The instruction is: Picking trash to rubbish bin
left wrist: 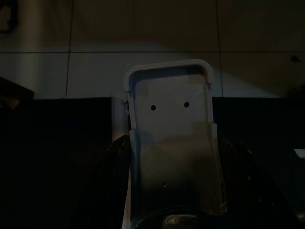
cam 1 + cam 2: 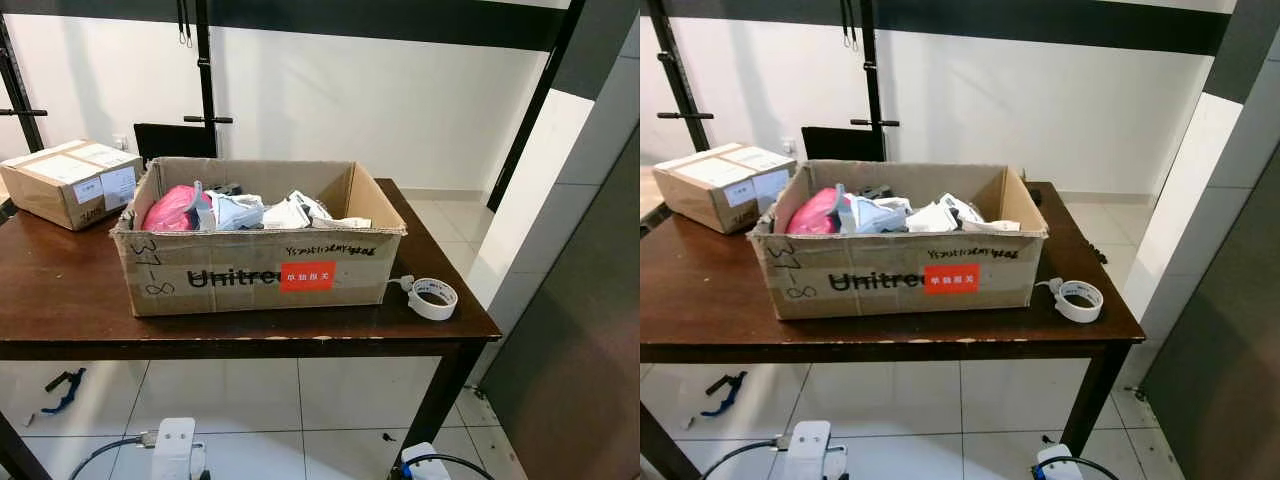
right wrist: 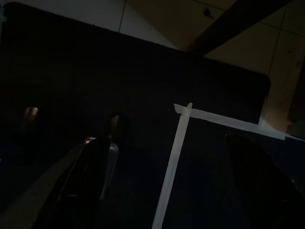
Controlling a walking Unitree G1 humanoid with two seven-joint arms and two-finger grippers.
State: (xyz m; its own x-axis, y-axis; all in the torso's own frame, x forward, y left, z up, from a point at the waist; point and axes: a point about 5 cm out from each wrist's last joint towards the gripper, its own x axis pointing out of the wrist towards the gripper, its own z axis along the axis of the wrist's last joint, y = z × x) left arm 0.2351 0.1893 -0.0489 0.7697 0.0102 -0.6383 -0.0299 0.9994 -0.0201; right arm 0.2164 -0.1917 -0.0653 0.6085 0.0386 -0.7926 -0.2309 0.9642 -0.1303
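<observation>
An open cardboard box (image 2: 250,272) printed "Unitree" stands on the dark wooden table (image 2: 60,300) straight ahead. It holds trash: a pink plastic bag (image 2: 172,210) at its left end and crumpled white paper and wrappers (image 2: 262,212) beside it. A roll of white tape (image 2: 433,298) lies on the table just right of the box. My left gripper (image 1: 171,191) hangs low in the dark, with a pale frame (image 1: 169,138) bearing two small holes right before it. My right gripper (image 3: 167,143) also hangs low, open and holding nothing, over a dark surface crossed by pale tape strips (image 3: 176,152).
A closed, taped cardboard box (image 2: 72,182) sits at the table's far left. A black metal frame (image 2: 205,80) stands against the white wall behind. On the tiled floor under the table is a blue tool (image 2: 66,388). A grey panel (image 2: 590,330) rises on the right.
</observation>
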